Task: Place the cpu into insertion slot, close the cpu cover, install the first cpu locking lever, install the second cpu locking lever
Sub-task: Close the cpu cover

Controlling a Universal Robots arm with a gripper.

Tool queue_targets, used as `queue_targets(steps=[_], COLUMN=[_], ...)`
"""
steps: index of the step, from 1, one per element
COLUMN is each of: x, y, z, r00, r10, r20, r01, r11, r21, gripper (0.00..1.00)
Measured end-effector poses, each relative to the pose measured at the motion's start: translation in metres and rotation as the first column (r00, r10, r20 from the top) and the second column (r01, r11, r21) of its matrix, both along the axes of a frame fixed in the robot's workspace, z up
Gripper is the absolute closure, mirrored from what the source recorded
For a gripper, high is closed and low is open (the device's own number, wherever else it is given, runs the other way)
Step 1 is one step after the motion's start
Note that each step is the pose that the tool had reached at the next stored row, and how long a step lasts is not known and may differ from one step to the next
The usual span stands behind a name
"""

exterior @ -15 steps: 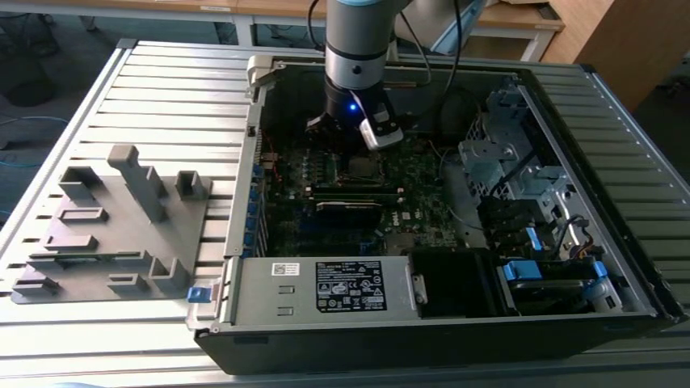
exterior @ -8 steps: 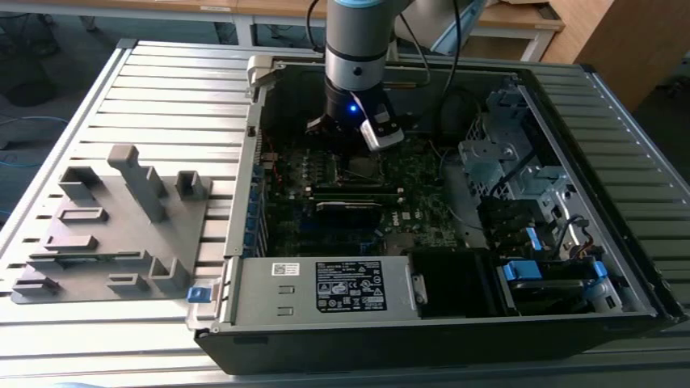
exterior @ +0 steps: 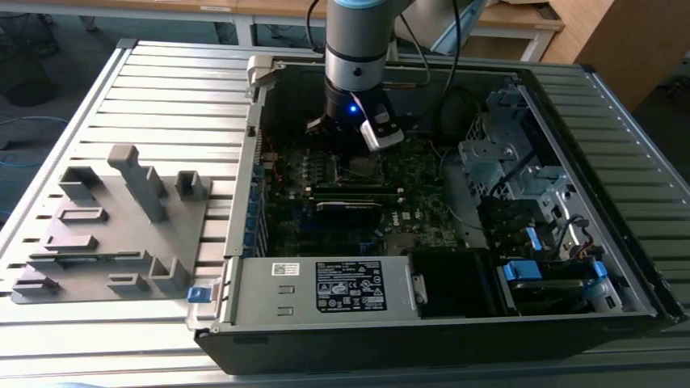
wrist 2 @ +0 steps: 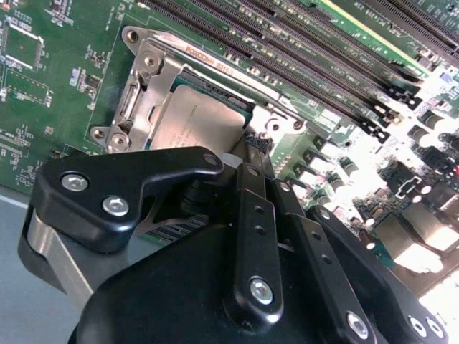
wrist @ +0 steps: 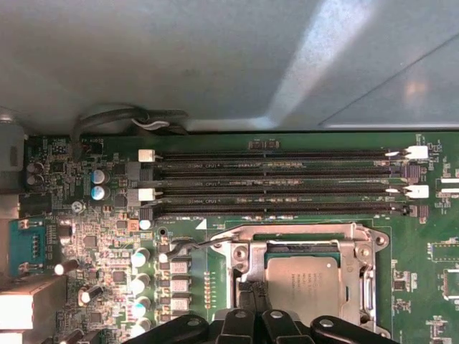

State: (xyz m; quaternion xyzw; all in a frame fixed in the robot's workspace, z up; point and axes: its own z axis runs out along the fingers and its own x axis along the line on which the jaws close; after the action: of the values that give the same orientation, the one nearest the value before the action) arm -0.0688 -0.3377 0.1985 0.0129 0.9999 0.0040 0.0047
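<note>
1. The arm [exterior: 356,48] reaches down into an open computer case [exterior: 431,343] that lies on a slatted metal table [exterior: 161,81]. A small blue light glows at its wrist.
2. The gripper [wrist 2: 254,147] hangs right at the edge of the processor socket. Its black fingers [wrist 2: 247,208] look pressed together, with hardly a gap at the tips. Nothing is caught between them.
3. The cpu [wrist: 305,287] sits in the insertion slot [wrist: 297,249]. The cpu cover [wrist: 356,276] lies flat around it, and the dull metal top shows through the window.
4. Writing: the second wrist view shows orange lettering on the socket frame [wrist 2: 208,56]. The first wrist view shows tiny white print beside the memory slots [wrist: 280,179]. From the exterior view the power supply [exterior: 258,303] carries a black printed label [exterior: 351,287] and a small white sticker.
5. The first wrist view alone offers the white slot latches [wrist: 147,154], a row of capacitors [wrist: 140,287], a bent wire lever [wrist: 193,245] sticking out beside the socket, and cables [wrist: 129,118] against the case wall.
6. The exterior view adds a grey fixture plate [exterior: 119,234] with upright blocks, on the table to the exterior view's left of the case. It also shows blue drive tabs [exterior: 521,271] at the case's near corner.
</note>
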Motion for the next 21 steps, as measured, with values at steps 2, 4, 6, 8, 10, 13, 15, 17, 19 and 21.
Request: queue_targets(steps=[2,4,6,8,10,13,15,17,19,21], x=[0.0000,0.0001,0.0001,0.0002,0.0001,0.0001,0.0001,0.0001,0.0001,0.0001], y=[0.0001,0.0001,0.0002,0.0003,0.0001,0.0001,0.0001,0.0001,0.0001,0.0001], z=[-0.0002,-0.0003,0.0004,0.0027,0.0057,0.0108,0.0152,0.0181,0.0183,0.0183], r00=[1.0000,1.0000,1.0000,1.0000,1.0000,1.0000,1.0000,1.0000,1.0000,1.0000], r10=[0.000,0.000,0.000,0.000,0.000,0.000,0.000,0.000,0.000,0.000], r20=[0.0001,0.0003,0.0008,0.0009,0.0006,0.0004,0.0004,0.0004,0.0005,0.0005], r01=[0.000,0.000,0.000,0.000,0.000,0.000,0.000,0.000,0.000,0.000], r11=[1.0000,1.0000,1.0000,1.0000,1.0000,1.0000,1.0000,1.0000,1.0000,1.0000], r21=[0.0002,0.0005,0.0012,0.0013,0.0008,0.0006,0.0007,0.0006,0.0008,0.0008], gripper=[0.89,0.89,0.89,0.89,0.89,0.89,0.89,0.89,0.89,0.89])
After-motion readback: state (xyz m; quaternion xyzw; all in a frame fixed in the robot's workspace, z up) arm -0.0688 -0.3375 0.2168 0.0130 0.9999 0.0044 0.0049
